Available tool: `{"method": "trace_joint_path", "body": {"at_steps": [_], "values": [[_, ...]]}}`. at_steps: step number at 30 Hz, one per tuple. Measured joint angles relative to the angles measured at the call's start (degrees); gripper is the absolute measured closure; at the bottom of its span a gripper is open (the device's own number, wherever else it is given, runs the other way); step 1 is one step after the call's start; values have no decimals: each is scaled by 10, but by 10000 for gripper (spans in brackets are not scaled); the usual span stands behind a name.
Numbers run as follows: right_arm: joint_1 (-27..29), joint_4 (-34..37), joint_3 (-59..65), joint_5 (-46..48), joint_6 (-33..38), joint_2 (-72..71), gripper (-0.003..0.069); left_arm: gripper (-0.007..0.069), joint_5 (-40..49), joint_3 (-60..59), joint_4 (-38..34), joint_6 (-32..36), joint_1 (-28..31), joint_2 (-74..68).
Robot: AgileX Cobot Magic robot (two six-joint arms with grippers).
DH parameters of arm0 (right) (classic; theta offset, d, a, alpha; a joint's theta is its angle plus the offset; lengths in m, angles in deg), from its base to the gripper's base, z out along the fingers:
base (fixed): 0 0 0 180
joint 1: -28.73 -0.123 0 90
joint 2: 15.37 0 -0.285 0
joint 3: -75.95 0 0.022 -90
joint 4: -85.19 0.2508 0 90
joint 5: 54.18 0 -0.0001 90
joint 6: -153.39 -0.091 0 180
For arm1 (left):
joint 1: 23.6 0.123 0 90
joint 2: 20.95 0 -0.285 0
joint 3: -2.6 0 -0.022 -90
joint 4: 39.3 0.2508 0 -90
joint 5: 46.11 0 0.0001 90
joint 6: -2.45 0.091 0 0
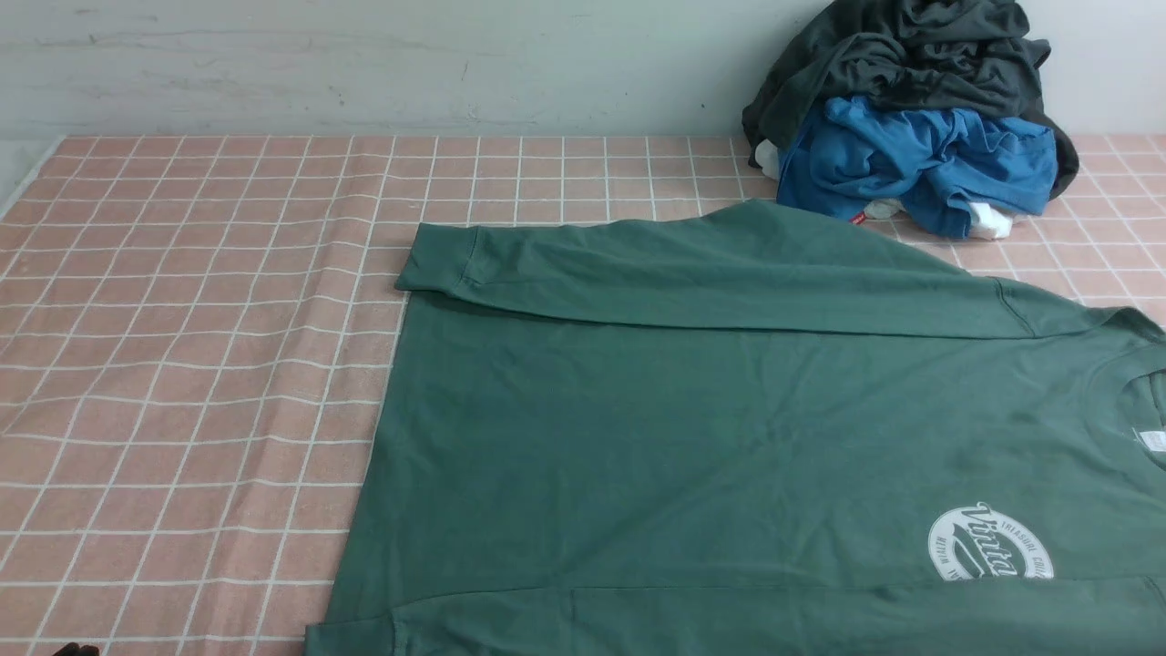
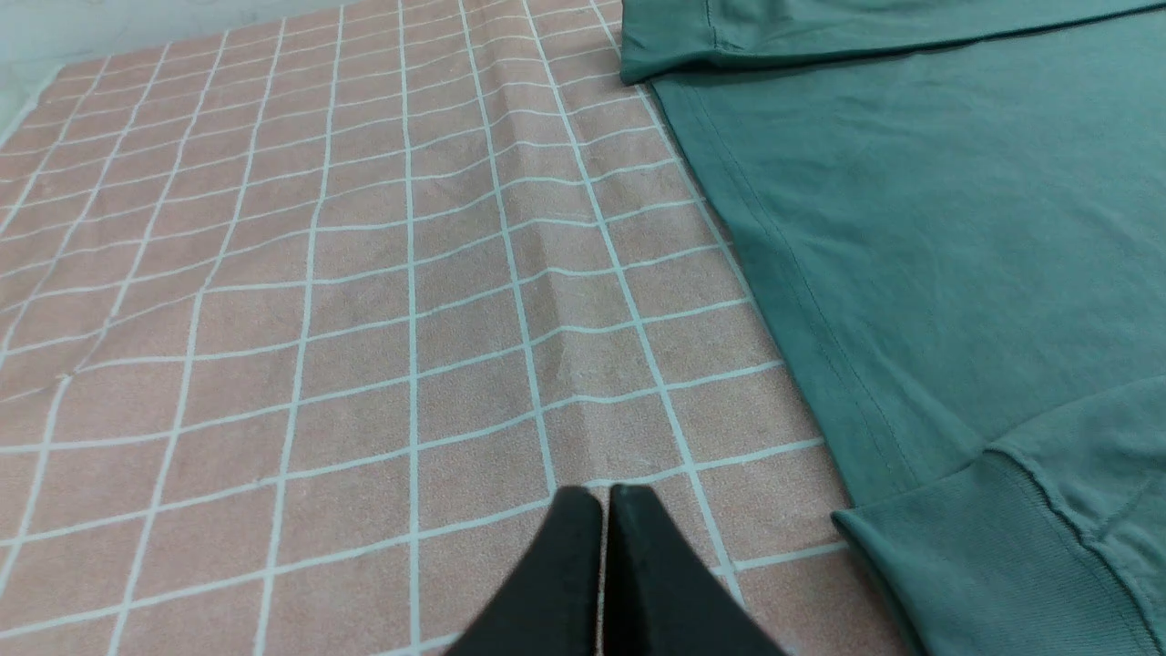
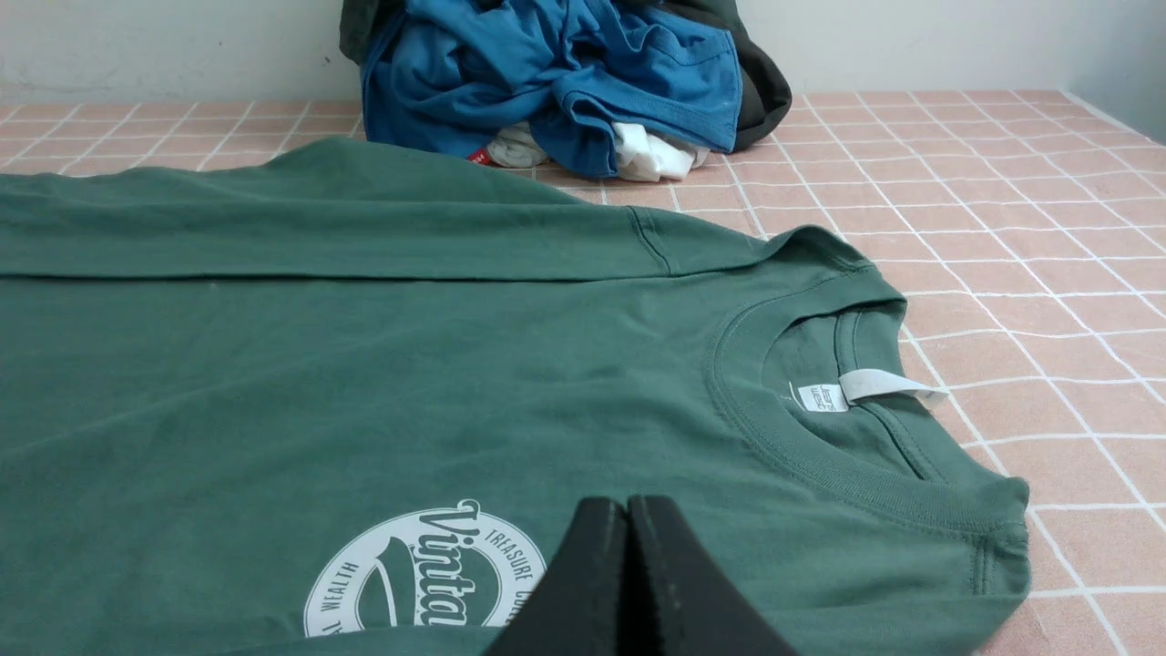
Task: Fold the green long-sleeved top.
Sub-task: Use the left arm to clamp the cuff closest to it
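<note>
Got both tools clenched tight: left tool with tips together in front of the pink checked cloth, right tool closed the same way in front of the shirt. Can't tell from here about contact with the fabric below. Looking at the green long-sleeved top spread over the table, neck toward the right, hem toward the left. Soft matte jersey, light creases, stitched seams, ribbed round collar, little white tag inside. Both sleeves laid lengthwise over the body, near one partly covering the round white logo. Behind, toward the right, a crumpled heap: charcoal garment over bright blue garment, with white bits poking out. Then a smudgy pale wall.
</note>
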Motion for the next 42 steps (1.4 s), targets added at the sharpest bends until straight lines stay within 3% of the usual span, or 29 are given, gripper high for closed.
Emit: {"method": "trace_joint_path", "body": {"at_steps": [34, 39, 42], "values": [[0, -1, 0, 0, 0, 0, 673, 628, -3, 0, 1, 0, 0, 0], [0, -3, 1, -16, 0, 0, 673, 628, -41, -5, 2, 0, 0, 0], [0, -4, 3, -80, 0, 0, 673, 628, -126, -6, 2, 1, 0, 0]]}}
